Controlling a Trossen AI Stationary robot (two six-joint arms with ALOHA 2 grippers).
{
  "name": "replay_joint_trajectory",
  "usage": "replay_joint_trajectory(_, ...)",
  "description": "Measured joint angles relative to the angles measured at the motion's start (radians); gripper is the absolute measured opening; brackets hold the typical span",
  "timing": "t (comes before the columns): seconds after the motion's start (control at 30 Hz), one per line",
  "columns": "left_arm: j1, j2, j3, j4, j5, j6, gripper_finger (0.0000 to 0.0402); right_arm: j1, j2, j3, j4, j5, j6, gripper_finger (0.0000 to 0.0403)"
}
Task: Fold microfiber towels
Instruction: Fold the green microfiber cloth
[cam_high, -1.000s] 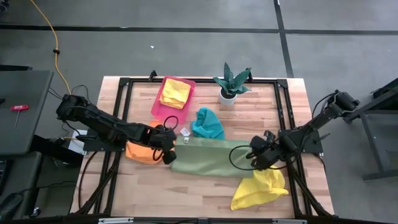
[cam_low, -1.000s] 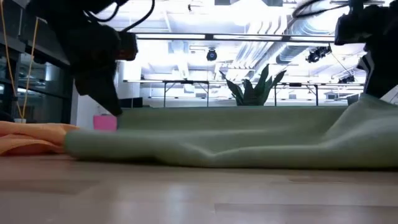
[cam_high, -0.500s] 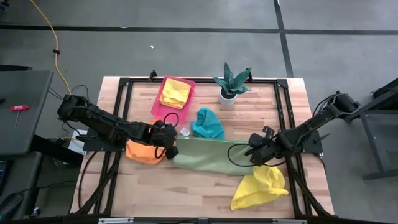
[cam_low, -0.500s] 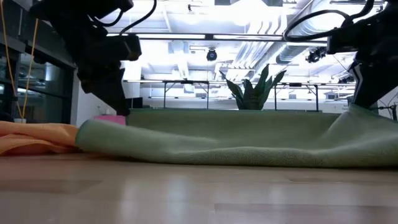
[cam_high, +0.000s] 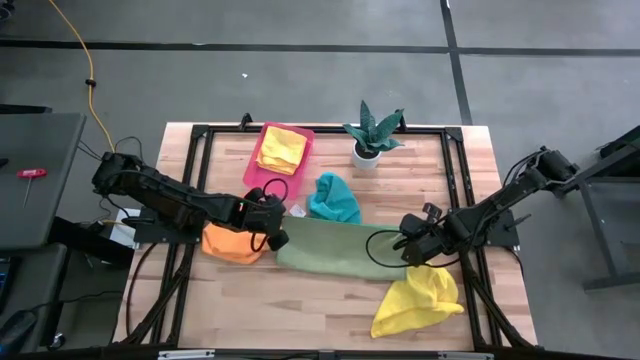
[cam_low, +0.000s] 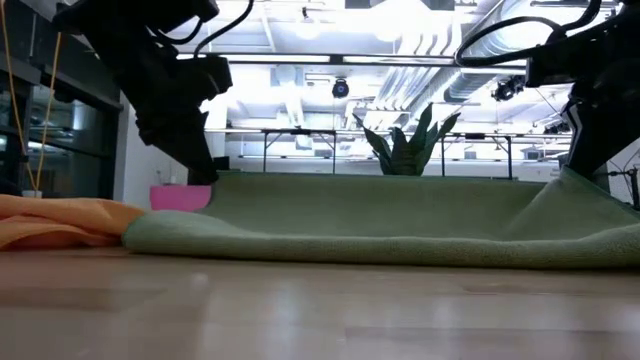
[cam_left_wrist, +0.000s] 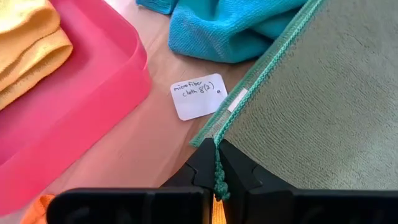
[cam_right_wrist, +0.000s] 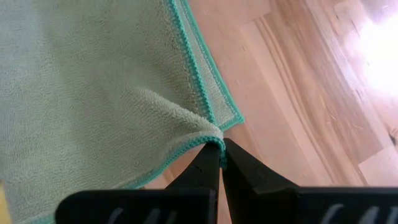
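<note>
Pinching opposite corners of the light green towel (cam_high: 335, 250), both tools are clamped tight on its teal hem. The left tool (cam_high: 277, 228) holds the corner nearest the pink tray (cam_high: 252, 172); the right tool (cam_high: 404, 245) holds the far corner, just above the loose yellow towel (cam_high: 415, 302). Between them the towel lies doubled over along the middle of the worktop (cam_high: 300, 310), its lower fold resting on the wood. An orange towel (cam_high: 228, 243) sits bunched beside the left tool, a teal towel (cam_high: 334, 200) lies behind the green one, and a folded yellow towel (cam_high: 281, 148) fills the tray. A small white label (cam_left_wrist: 199, 96) lies by the tray.
</note>
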Motion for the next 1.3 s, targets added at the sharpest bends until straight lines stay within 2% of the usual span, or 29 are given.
replay_joint_trajectory(0.2, 0.000, 0.000, -0.001, -0.005, -0.003, -0.007, 0.0023, 0.000, 0.000, -0.001, -0.003, -0.005, 0.006, 0.0001)
replay_joint_trajectory(0.3, 0.000, 0.000, -0.001, -0.006, -0.004, -0.008, 0.0040, 0.000, 0.000, -0.002, 0.000, -0.006, 0.006, 0.0016)
replay_joint_trajectory(0.4, 0.000, 0.000, -0.001, -0.017, -0.007, -0.010, 0.0060, 0.000, 0.000, -0.002, 0.000, 0.006, 0.006, 0.0051)
replay_joint_trajectory(0.6, 0.000, -0.001, -0.001, -0.060, -0.020, -0.010, 0.0099, 0.000, 0.000, 0.005, -0.028, 0.020, -0.034, 0.0147)
replay_joint_trajectory(0.7, 0.000, -0.024, -0.001, -0.102, -0.039, -0.006, 0.0113, -0.011, 0.000, 0.042, -0.140, 0.022, -0.057, 0.0188)
replay_joint_trajectory(0.87, 0.009, -0.096, -0.001, -0.089, -0.044, 0.031, 0.0126, -0.034, -0.002, 0.106, -0.359, 0.029, 0.054, 0.0225)
replay_joint_trajectory(0.97, 0.054, -0.112, -0.001, -0.021, 0.066, 0.034, 0.0126, -0.030, -0.015, 0.108, -0.372, 0.016, 0.123, 0.0228)
replay_joint_trajectory(1.1, 0.140, -0.089, 0.000, 0.090, 0.181, 0.063, 0.0127, 0.006, -0.054, 0.073, -0.295, -0.008, 0.177, 0.0227)
replay_joint_trajectory(1.3, 0.272, -0.026, 0.000, 0.123, 0.346, -0.073, 0.0127, 0.052, -0.085, 0.052, -0.256, -0.013, 0.260, 0.0227)
